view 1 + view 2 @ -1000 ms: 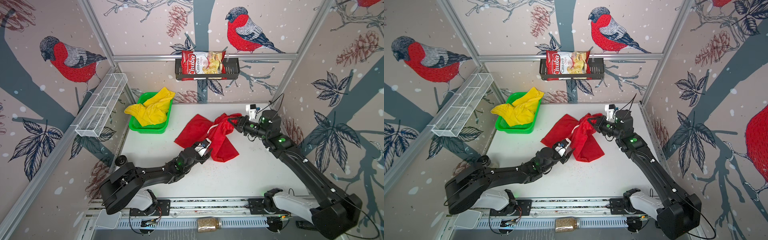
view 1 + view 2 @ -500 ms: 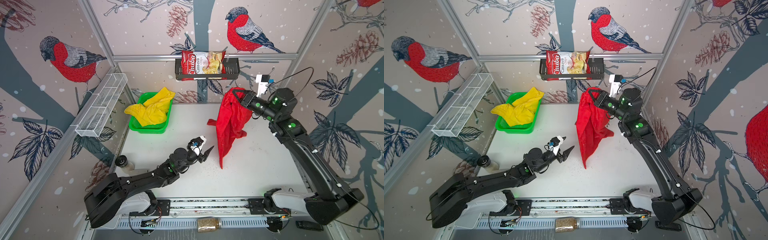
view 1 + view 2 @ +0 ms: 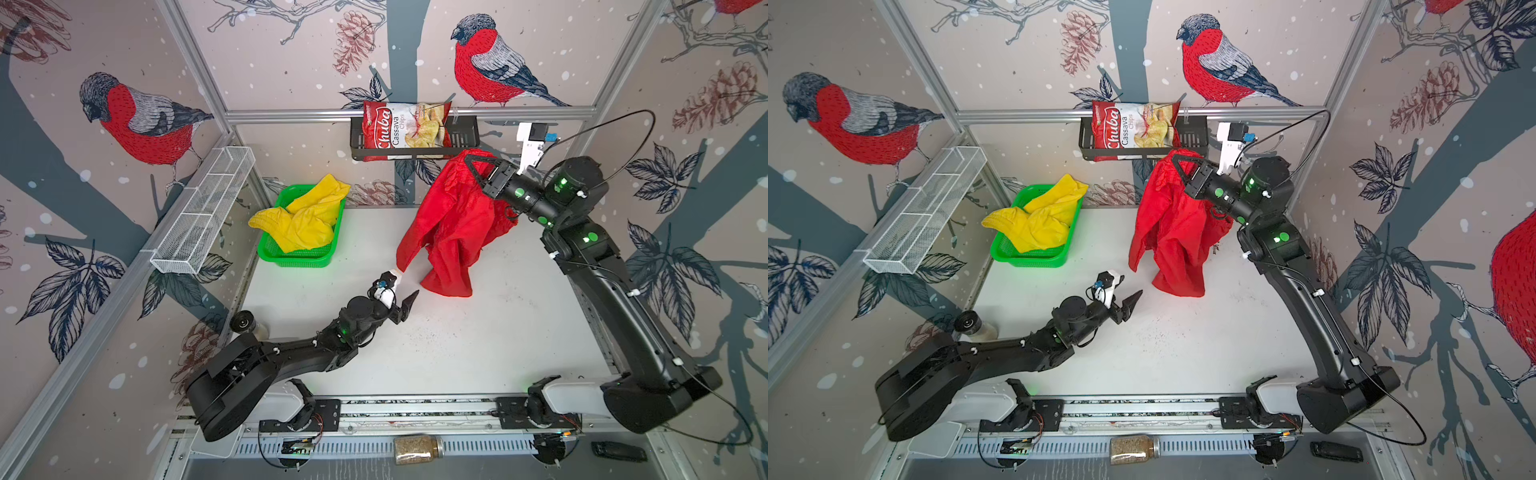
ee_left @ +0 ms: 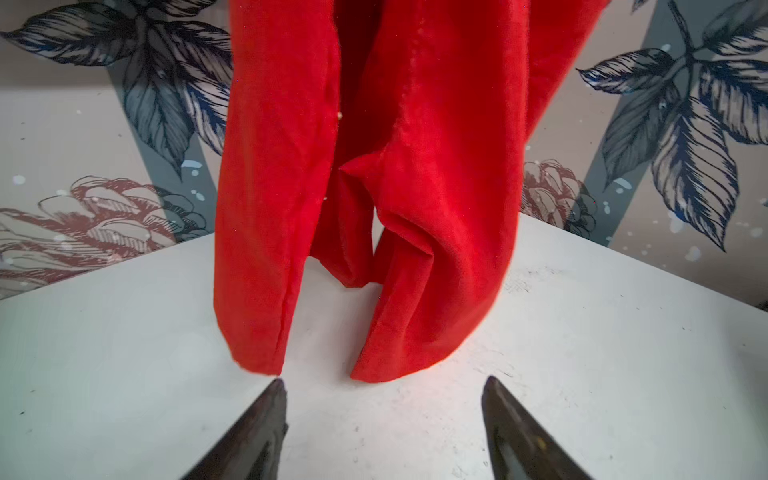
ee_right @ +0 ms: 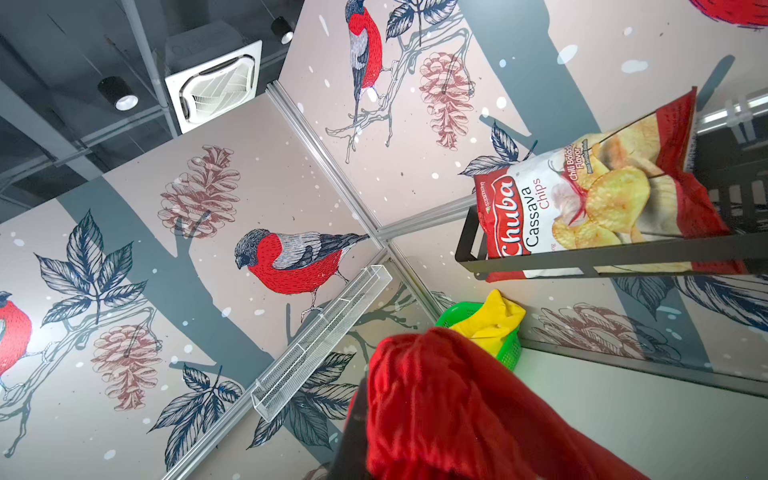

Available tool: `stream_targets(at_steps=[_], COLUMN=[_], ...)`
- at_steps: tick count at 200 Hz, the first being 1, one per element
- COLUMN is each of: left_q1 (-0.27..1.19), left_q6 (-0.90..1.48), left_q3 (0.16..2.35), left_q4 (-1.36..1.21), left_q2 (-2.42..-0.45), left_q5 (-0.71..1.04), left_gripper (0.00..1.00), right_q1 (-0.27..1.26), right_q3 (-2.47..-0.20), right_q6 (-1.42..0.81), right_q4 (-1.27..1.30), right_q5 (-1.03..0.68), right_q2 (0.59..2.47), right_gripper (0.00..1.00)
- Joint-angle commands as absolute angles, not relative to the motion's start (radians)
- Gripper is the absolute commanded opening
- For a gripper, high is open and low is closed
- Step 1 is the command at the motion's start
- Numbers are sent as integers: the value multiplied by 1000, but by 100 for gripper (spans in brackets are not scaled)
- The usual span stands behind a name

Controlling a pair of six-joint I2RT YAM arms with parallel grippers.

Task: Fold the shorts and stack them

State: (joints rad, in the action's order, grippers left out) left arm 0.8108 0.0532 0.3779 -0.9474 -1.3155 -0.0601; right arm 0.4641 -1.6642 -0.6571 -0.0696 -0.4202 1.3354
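Observation:
The red shorts hang bunched from my right gripper, which is shut on their top, high near the back wall. In the right wrist view the red shorts cover the jaws. Their two leg hems hang in the air above the white table. My left gripper stands open and empty just short of those hems, low over the table. In the left wrist view the red shorts fill the middle. The yellow shorts lie crumpled in the green basket.
A black wall shelf with a chips bag hangs right behind the raised shorts. A white wire rack runs along the left wall. A small jar stands at the table's left edge, another jar below the front rail.
My right gripper has lifted the red shorts off the table so they hang near the back wall. My left gripper came away from the cloth and its jaws spread wider.

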Motion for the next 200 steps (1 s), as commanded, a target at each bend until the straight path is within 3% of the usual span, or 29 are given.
stream_targets(at_steps=[1, 53, 88, 103, 200], left_q1=[787, 779, 779, 780, 821], left_q6=[49, -70, -63, -64, -31], left_q3=[361, 365, 396, 402, 510], left_q4=[-1039, -1076, -1127, -1176, -1261], left_q2=[-1315, -1388, -1470, -1500, -1654], left_q5=[-52, -74, -83, -31, -58], left_gripper=[73, 73, 72, 79, 78], right_q1=[466, 467, 468, 470, 478], right_q3=[-1684, -1706, -1710, -1710, -1715], right_q6=[-628, -639, -646, -646, -650], right_q4=[-40, -28, -21, -21, -11], right_q5=[-439, -463, -472, -471, -476], right_q2=[1337, 1338, 1333, 1332, 1337], right_gripper=[5, 5, 5, 5, 5])
